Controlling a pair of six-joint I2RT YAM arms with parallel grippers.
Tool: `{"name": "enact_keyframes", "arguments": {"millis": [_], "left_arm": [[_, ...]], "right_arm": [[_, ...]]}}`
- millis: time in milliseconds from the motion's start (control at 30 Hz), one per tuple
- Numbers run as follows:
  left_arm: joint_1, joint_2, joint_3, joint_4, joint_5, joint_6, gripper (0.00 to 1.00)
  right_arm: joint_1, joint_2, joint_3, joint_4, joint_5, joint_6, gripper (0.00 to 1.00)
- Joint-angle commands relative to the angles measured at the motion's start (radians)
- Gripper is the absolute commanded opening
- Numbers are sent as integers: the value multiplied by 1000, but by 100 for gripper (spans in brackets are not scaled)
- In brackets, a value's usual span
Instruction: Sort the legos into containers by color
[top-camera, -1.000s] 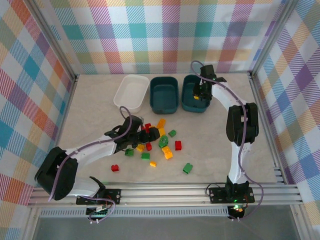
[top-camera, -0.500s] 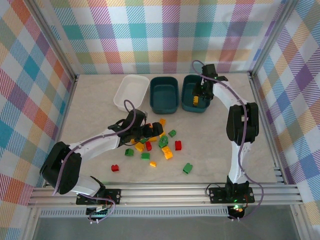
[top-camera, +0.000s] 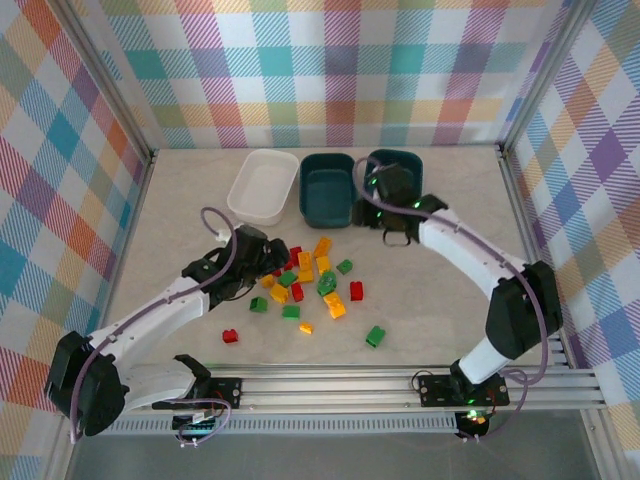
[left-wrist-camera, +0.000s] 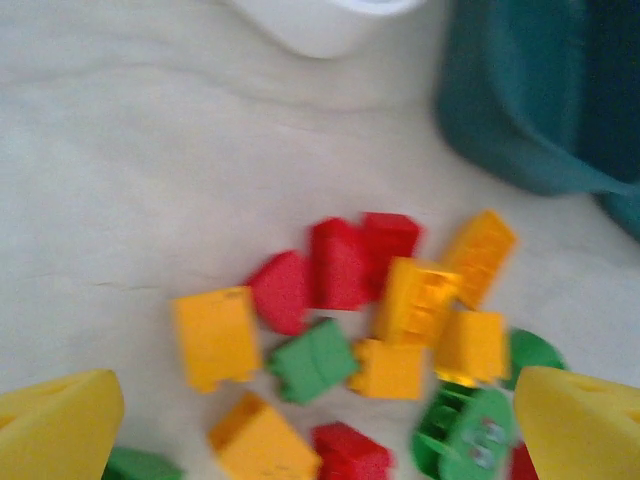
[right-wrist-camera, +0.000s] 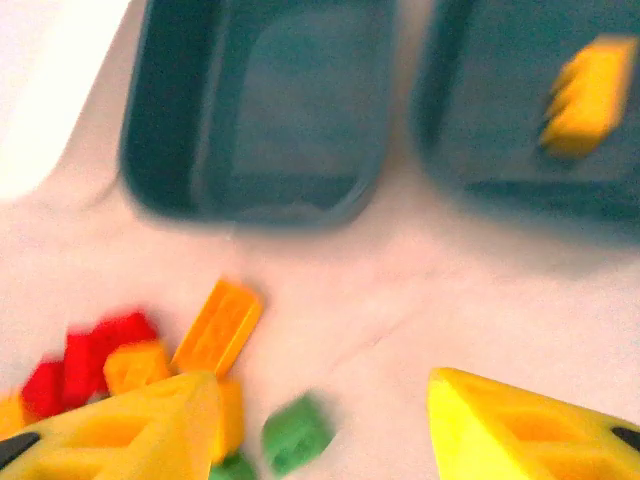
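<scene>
Your left fingers (left-wrist-camera: 60, 425) spread wide, nothing between. Left gripper (top-camera: 266, 258) raised at left edge of lego pile (top-camera: 312, 283). Your right fingers (right-wrist-camera: 520, 425) apart too, empty. Right gripper (right-wrist-camera: 320, 430) over table (top-camera: 170, 200), near side of teal tubs. One orange brick (right-wrist-camera: 590, 95) lies in right teal tub (right-wrist-camera: 500, 160). Pile loose on table, red, green, orange mixed. White tub (top-camera: 262, 185) leftmost, middle teal tub (top-camera: 328, 190) just beside it. Red brick (top-camera: 230, 336) and green brick (top-camera: 375, 336) lie apart from pile, nearer you.
</scene>
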Motion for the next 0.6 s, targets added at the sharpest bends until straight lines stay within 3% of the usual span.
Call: {"name": "enact_keyframes", "arguments": {"millis": [0,133,567], "left_arm": [[40,-41,-73,-93,-98,-125,100],[48,-75,-133,-44,-58,-173,100],[50,-141,-223,24,42,-182,100]], "right_arm": [[83,23,-89,2,-44,83,59],[152,58,-102,-16,-22,30,61],[158,206,-63,-106,33,-114,66]]}}
